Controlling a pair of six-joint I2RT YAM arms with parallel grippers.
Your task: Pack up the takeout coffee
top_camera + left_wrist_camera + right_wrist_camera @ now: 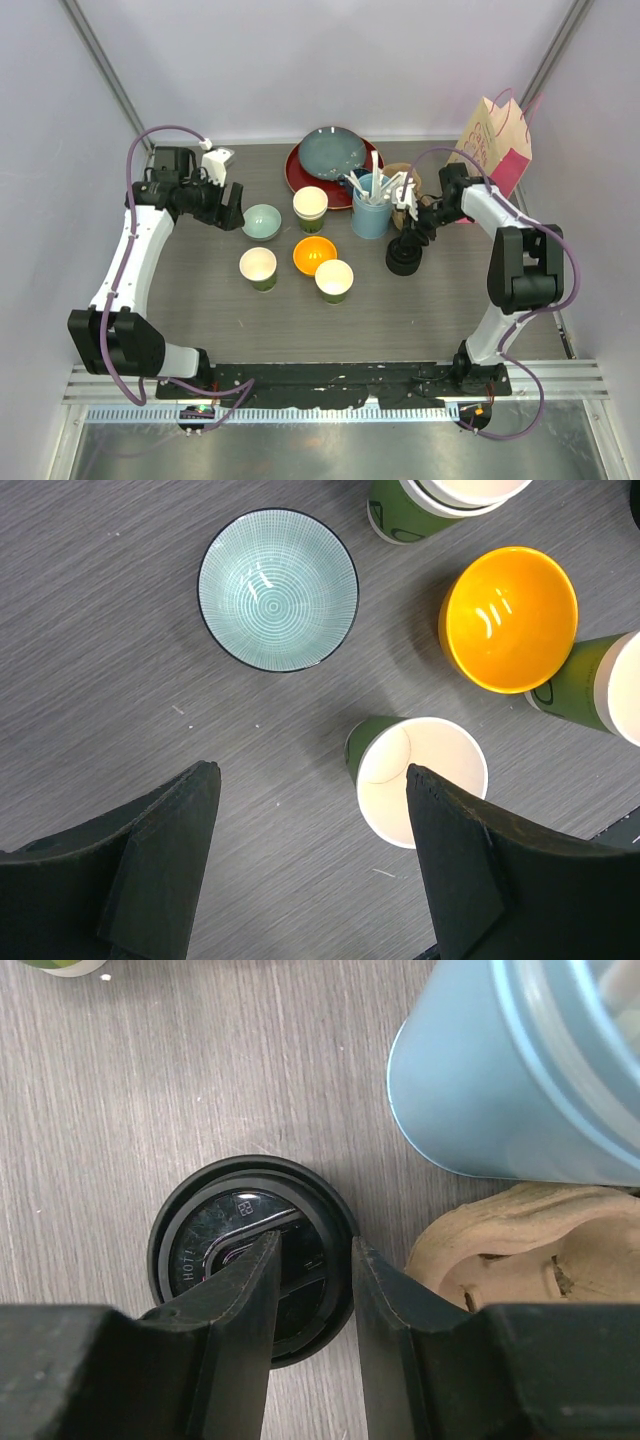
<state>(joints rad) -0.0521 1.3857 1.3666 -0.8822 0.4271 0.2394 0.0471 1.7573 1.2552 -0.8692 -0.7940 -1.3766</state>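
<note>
The right gripper (312, 1245) hangs low over the stack of black lids (190, 1245). Its jaws stand a narrow gap apart, with the tips at the top lid's right-hand rim. They do not yet pinch any part of it. In the right wrist view the light-blue utensil cup (510, 1070) stands just beside the stack at 1 o'clock. A tan rounded object (520, 1255) lies close at 3 o'clock.

The left gripper (310, 780) hovers above the far left of the table (200, 320), jaws spread wide and holding nothing. In the left wrist view the near-left green cup (420, 780) stands upright below it. The cup is open-topped with its cream inside showing, and it is partly hidden by the right-hand finger. The teal bowl (278, 588) lies at 11 o'clock from that cup.

In the top view the orange bowl (314, 255) sits mid-table. From it:
- The near-left green cup is at 8 o'clock.
- The near-right green cup (334, 280), also open-topped, is just beside at 5 o'clock.
- The stacked green cups (311, 208) are at 12 o'clock.
- The teal bowl is at 10 o'clock.
- The lid stack is at 3 o'clock, well apart from all the green cups.

Beyond the stacked cups a blue-grey plate (333, 152) rests on a red plate (297, 172). A pink paper bag (497, 140) stands at the far right corner, at 1 o'clock from the lids.
</note>
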